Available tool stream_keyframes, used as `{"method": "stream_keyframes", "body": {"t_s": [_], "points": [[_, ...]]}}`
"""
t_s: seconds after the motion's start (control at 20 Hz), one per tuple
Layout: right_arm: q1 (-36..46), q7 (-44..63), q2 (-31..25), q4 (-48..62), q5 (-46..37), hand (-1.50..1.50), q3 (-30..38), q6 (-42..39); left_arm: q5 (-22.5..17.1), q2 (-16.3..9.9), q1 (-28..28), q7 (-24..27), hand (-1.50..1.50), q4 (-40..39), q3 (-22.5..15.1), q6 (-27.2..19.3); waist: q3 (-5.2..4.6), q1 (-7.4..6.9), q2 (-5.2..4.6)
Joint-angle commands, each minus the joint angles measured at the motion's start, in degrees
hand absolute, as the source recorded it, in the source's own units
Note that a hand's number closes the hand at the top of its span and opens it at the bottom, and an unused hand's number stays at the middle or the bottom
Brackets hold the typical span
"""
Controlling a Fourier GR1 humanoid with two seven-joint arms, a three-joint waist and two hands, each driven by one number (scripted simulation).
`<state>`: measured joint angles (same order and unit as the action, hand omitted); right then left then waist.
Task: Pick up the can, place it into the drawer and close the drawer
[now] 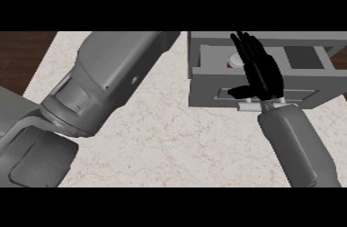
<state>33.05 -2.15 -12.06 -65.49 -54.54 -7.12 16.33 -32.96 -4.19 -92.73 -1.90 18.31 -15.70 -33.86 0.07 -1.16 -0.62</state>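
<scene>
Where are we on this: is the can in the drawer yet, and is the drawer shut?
Done: the can sits inside the open drawer, mostly hidden behind the right hand. In hand: that hand hangs over the drawer, fingers straight, holding nothing. Left: closing the drawer. The left hand is out of view.

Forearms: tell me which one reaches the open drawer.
The right forearm: its black right hand lies over the open drawer, above the can. The left forearm crosses bare counter.

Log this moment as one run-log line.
can: in open drawer | right hand: open, above drawer | left hand: not visible | drawer: not closed
</scene>
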Motion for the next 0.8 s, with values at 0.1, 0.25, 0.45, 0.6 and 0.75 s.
{"method": "stream_keyframes", "body": {"t_s": [0.1,0.25,0.45,0.6,0.75], "points": [[8.8,-2.0,1.1,16.0,-3.0,-1.5,4.1,9.2,1.2,-4.5,2.2,-2.7,-1.5,3.0,-0.2,2.6,-0.02,-1.48,0.11],[14.4,0.2,1.9,21.3,-5.4,-1.5,5.5,13.3,1.6,-5.7,3.6,-3.6,-1.5,4.3,-0.3,2.8,-0.03,-2.12,0.01],[17.7,-0.8,2.7,29.0,-6.5,-1.5,7.2,19.4,1.8,-5.7,8.5,-3.6,-1.5,9.4,-0.7,2.6,-0.03,-3.26,0.11],[23.0,-1.8,1.4,34.6,-6.3,-1.5,8.8,19.3,2.8,-5.5,9.3,-4.8,-1.5,11.7,-1.5,1.1,-0.02,-3.16,0.03],[25.6,-2.5,0.9,38.2,-6.9,-1.5,9.7,22.4,2.7,-9.5,10.1,-7.2,-1.5,13.6,-1.3,3.4,-0.01,-4.19,-0.27]]}}
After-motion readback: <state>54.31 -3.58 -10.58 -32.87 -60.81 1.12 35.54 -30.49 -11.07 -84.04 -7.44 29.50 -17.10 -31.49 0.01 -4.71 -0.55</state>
